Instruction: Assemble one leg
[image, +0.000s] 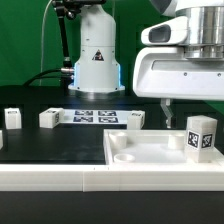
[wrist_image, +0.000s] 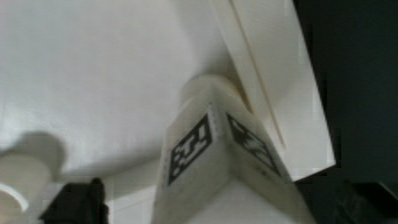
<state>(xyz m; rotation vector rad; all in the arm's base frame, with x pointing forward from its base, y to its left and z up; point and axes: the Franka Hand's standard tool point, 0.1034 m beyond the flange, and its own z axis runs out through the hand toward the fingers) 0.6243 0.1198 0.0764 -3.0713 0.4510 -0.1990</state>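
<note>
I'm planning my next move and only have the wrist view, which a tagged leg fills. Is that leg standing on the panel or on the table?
Observer: On the panel. The leg stands upright near the corner of the panel at the exterior view's right.
Operator: Any other legs around?
Observer: Yes, at least two. A far post and a nearer post sit on the black table at the exterior view's left, apart from the panel.
Operator: And the gripper?
Observer: The gripper hangs just above the leg. It is open.
</note>
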